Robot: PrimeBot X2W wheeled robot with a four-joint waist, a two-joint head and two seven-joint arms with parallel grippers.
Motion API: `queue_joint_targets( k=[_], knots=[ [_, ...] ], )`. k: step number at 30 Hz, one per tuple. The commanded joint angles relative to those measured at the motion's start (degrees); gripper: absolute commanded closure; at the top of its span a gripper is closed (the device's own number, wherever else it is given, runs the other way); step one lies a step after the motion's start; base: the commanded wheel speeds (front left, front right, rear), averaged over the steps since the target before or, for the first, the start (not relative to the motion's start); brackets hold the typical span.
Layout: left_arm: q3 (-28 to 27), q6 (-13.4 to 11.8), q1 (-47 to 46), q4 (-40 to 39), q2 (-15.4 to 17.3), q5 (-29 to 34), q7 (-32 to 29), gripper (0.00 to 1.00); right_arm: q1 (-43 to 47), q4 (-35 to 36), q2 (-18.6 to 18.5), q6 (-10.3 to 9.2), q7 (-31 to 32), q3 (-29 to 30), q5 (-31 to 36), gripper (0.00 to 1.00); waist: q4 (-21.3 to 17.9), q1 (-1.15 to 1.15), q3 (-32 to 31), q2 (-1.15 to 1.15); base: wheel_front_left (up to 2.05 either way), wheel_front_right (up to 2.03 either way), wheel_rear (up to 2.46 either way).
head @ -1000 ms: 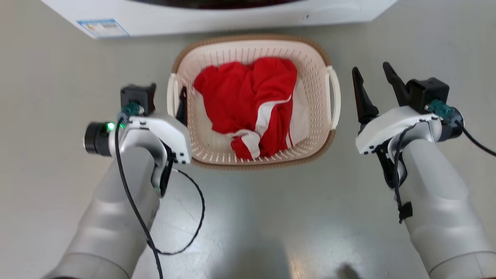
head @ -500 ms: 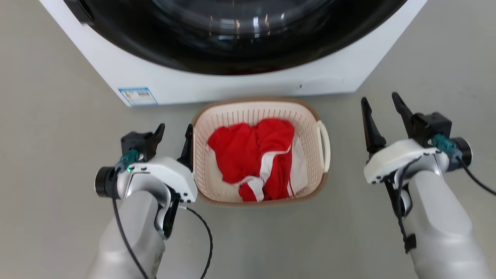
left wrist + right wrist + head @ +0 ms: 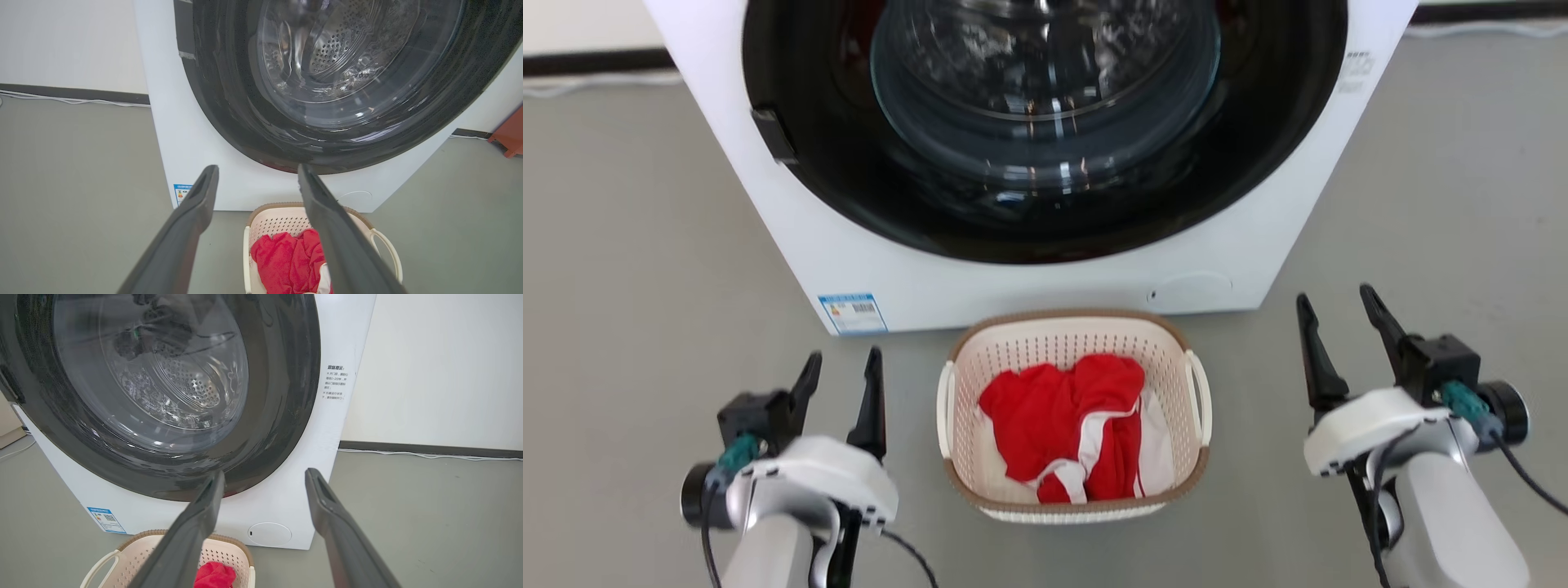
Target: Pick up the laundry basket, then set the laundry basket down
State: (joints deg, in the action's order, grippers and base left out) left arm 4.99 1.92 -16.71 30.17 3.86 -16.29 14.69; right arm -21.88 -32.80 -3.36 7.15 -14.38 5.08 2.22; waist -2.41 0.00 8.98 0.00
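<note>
shows the laundry basket upright on the grey floor, just on the near side of the white washer, with a red-and-white garment inside. puts the left gripper left of it, fingers apart, holding nothing. puts the right gripper farther off to the right, fingers likewise apart and empty.

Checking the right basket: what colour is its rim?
Brown, woven-look, around the laundry basket; clearest in the head view.
</note>
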Motion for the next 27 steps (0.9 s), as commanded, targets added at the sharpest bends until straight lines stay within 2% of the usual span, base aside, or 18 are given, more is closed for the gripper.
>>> queue_joint_targets(
  k=[1,12,27],
  knots=[
    [-2.3,0.6,0.3,-1.6,0.7,0.8,0.3,0.00,0.8,2.1,-0.4,0.34,-0.6,-1.3,-0.5,0.00,0.5,0.00,-2.3,0.00,0.00,0.00,0.00],
    [-5.6,2.9,7.6,-0.2,0.7,1.7,0.3,0.00,8.7,4.5,-1.7,0.34,-0.6,-1.2,-0.9,0.00,1.0,0.00,-9.7,0.00,0.00,0.00,0.00],
    [-9.5,2.9,12.2,-3.4,0.1,2.3,0.3,0.00,14.9,7.7,-0.8,0.34,-0.6,1.9,-0.4,0.00,0.8,0.00,-12.0,0.00,0.00,0.00,0.00]
  ],
)
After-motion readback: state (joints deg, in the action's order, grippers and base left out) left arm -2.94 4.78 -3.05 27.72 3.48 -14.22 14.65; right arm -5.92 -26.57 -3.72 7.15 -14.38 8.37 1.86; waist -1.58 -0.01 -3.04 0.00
